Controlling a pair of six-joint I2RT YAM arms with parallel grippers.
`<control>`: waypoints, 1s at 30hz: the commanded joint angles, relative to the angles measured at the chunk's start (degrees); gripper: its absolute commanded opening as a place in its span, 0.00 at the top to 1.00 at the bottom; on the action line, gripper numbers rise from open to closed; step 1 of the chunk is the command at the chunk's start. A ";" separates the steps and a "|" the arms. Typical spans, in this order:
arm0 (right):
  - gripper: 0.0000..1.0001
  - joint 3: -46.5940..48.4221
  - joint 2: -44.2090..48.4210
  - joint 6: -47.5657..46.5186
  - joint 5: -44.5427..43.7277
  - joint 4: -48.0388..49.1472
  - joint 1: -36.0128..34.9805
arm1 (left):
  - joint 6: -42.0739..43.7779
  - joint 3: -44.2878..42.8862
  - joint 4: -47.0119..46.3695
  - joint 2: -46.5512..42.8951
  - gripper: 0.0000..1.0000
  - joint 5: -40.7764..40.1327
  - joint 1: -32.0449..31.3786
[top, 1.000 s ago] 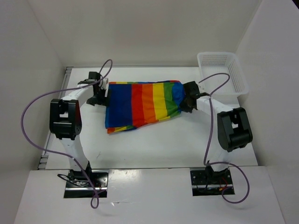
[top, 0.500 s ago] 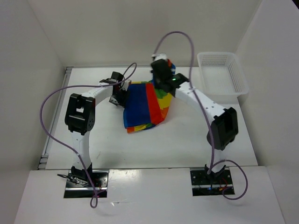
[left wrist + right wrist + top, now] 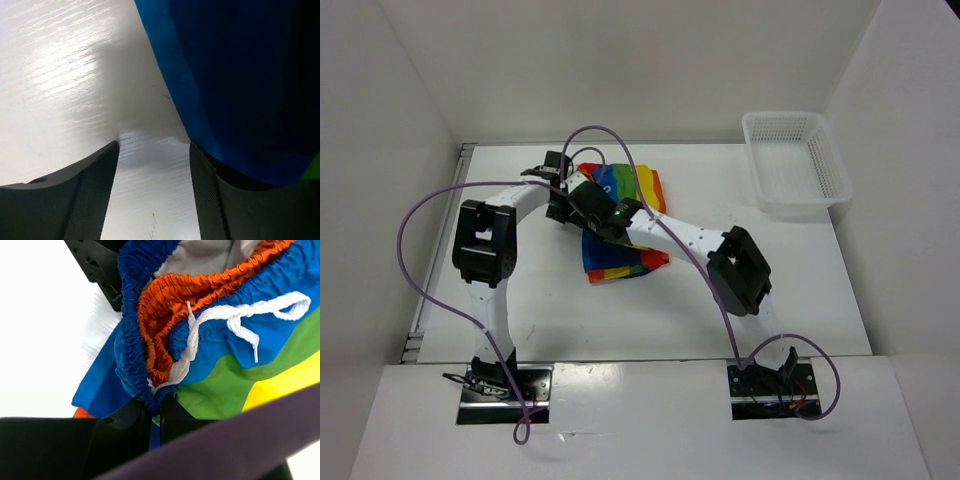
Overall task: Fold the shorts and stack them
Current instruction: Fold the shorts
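The rainbow-striped shorts [image 3: 638,192] lie folded over at the table's middle left. My right gripper [image 3: 588,203] has reached across to their left edge. In the right wrist view it [image 3: 155,407] is shut on the blue elastic waistband of the shorts [image 3: 225,385], with the white drawstring [image 3: 235,315] just beyond. My left gripper [image 3: 558,196] sits at the same left edge. In the left wrist view it [image 3: 154,200] is open with bare table between the fingers. Blue cloth of the shorts [image 3: 240,75] lies against the outside of its right finger.
A white mesh basket [image 3: 795,160] stands at the back right of the white table [image 3: 770,270]. The two grippers are close together at the shorts' left edge. Purple cables loop over both arms. White walls enclose the table.
My right arm has swung from the right side across to the left, carrying the waistband over and folding the shorts in half. My left gripper has stayed at the left edge.
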State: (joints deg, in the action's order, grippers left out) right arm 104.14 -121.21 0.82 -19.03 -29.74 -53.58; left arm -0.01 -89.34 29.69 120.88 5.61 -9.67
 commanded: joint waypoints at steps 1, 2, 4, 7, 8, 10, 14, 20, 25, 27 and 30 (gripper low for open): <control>1.00 -2.80 -1.49 -0.73 3.65 -1.38 -1.61 | 0.01 2.24 2.83 1.21 0.33 1.34 1.23; 1.00 -3.58 -1.49 -0.21 3.65 -1.38 -1.61 | 0.01 2.24 2.83 1.20 0.33 0.82 1.76; 1.00 -4.38 -0.79 0.32 2.86 -1.38 -1.61 | 0.01 2.24 4.14 -0.29 0.31 -0.85 3.60; 1.00 -7.62 1.93 2.26 2.15 1.68 -1.61 | 0.01 -0.64 5.54 -2.22 0.30 0.36 8.78; 0.99 -8.16 1.94 2.87 3.02 2.48 -1.61 | 0.01 -1.53 6.16 -2.84 0.28 1.15 10.10; 0.94 -8.94 2.73 3.49 3.55 3.72 -1.61 | 0.01 -3.20 8.01 -2.84 0.27 1.69 12.48; 0.64 -8.95 2.12 4.10 4.60 4.42 -1.61 | 0.01 -4.53 9.16 -4.15 0.24 1.60 12.48; 0.26 -6.06 2.37 6.12 8.03 3.81 -2.14 | 0.01 -6.28 9.68 -3.11 0.23 2.22 12.48; 0.11 -12.87 17.00 8.92 13.13 13.26 -2.14 | 0.01 -9.80 11.26 -4.59 0.23 4.58 11.79; 0.16 -19.37 24.74 10.86 13.14 18.54 -0.48 | 0.01 -10.50 12.14 -6.52 0.23 6.25 10.47; 0.27 -27.56 30.93 16.04 11.31 21.64 3.55 | 0.01 -10.50 14.16 -9.42 0.20 9.76 6.34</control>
State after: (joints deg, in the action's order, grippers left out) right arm 81.12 -98.80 11.11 -6.55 -17.26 -53.76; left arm -0.25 -97.32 41.06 117.40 9.82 0.40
